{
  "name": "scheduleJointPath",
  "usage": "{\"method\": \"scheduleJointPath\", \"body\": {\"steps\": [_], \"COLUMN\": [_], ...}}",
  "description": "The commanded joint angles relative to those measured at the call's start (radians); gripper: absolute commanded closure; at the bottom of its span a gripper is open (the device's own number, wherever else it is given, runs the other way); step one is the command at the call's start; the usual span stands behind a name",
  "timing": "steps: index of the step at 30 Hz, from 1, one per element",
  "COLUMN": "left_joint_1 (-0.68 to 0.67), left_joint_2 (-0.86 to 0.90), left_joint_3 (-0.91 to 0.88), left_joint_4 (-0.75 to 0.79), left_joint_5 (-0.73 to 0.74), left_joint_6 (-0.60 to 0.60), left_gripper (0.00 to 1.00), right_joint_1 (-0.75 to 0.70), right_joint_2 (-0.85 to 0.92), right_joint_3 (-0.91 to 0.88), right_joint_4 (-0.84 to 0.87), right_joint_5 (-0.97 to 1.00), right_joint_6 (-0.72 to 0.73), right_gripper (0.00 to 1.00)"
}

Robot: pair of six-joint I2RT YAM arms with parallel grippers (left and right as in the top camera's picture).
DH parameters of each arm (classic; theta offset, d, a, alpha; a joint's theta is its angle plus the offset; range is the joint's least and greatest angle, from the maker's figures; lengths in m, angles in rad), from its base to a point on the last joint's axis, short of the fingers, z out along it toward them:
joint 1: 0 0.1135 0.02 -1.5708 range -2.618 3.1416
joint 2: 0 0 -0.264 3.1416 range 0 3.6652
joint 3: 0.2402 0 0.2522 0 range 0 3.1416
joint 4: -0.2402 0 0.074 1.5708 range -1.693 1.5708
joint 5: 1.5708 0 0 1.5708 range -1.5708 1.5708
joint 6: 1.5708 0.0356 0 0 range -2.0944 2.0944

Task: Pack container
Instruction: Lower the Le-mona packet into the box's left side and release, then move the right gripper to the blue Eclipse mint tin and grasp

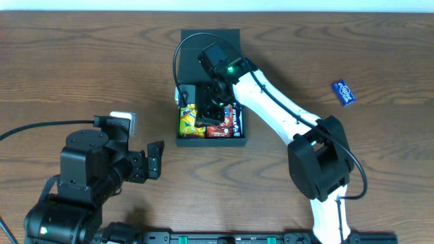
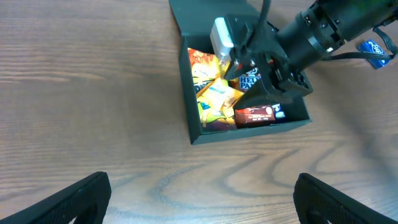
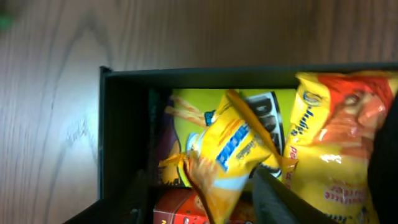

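Observation:
The black container (image 1: 210,142) lies open at mid-table, its flap lid (image 1: 210,37) folded back on the far side. Inside are yellow snack packets (image 1: 190,120) and a red box (image 1: 218,130). My right gripper (image 1: 209,108) reaches down into the container. In the right wrist view a crumpled yellow packet (image 3: 233,149) lies between its parted fingers (image 3: 280,199), over the red box (image 3: 177,208) and beside a larger orange-and-yellow packet (image 3: 336,137). My left gripper (image 1: 157,159) hovers wide open over bare wood, near the container's front left, holding nothing (image 2: 199,199).
A small blue packet (image 1: 343,92) lies on the wooden table to the right of the container, beyond the right arm. It also shows at the top right of the left wrist view (image 2: 373,51). The right arm crosses above the container's right side.

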Motion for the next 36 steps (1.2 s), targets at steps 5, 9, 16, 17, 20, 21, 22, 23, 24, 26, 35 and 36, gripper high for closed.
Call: {"method": "scheduleJointPath", "body": {"steps": [5,9,16,17,20,21,22,23,24,26,35,36], "left_joint_1": [0.001,0.001,0.001,0.001,0.001,0.001,0.001,0.001,0.001,0.001,0.001,0.001], "left_joint_2": [0.0,0.0,0.0,0.0,0.0,0.0,0.0,0.0,0.0,0.0,0.0,0.0], "left_joint_3": [0.003,0.003,0.003,0.003,0.003,0.003,0.003,0.003,0.003,0.003,0.003,0.003], "left_joint_4": [-0.003,-0.003,-0.003,-0.003,-0.003,-0.003,-0.003,-0.003,-0.003,-0.003,-0.003,-0.003], "left_joint_5": [0.004,0.004,0.004,0.004,0.004,0.004,0.004,0.003,0.004,0.003,0.004,0.003], "left_joint_6": [0.008,0.008,0.008,0.008,0.008,0.008,0.008,0.008,0.008,0.008,0.008,0.008], "left_gripper": [0.05,0.05,0.05,0.05,0.05,0.05,0.05,0.05,0.05,0.05,0.05,0.05], "right_joint_1": [-0.006,-0.004,-0.014,-0.021,-0.048,-0.061,-0.072,-0.089,-0.104,-0.145,-0.398,-0.428], "right_joint_2": [-0.024,-0.038,-0.123,-0.137,-0.157,-0.162,-0.163,-0.163,-0.163,-0.163,-0.163,-0.163], "right_joint_3": [0.014,0.018,0.061,0.061,0.061,0.061,0.061,0.061,0.061,0.061,0.061,0.061], "right_joint_4": [0.001,0.016,0.024,0.025,0.025,0.022,0.021,0.018,0.013,-0.003,-0.06,-0.061], "right_joint_5": [-0.007,0.003,0.108,0.157,0.288,0.337,0.374,0.413,0.441,0.488,0.565,0.565], "right_joint_6": [-0.066,-0.018,0.312,0.347,0.463,0.509,0.541,0.573,0.597,0.631,0.634,0.634], "right_gripper": [0.47,0.5,0.76,0.8,0.77,0.77,0.77,0.77,0.76,0.74,0.56,0.56]}}
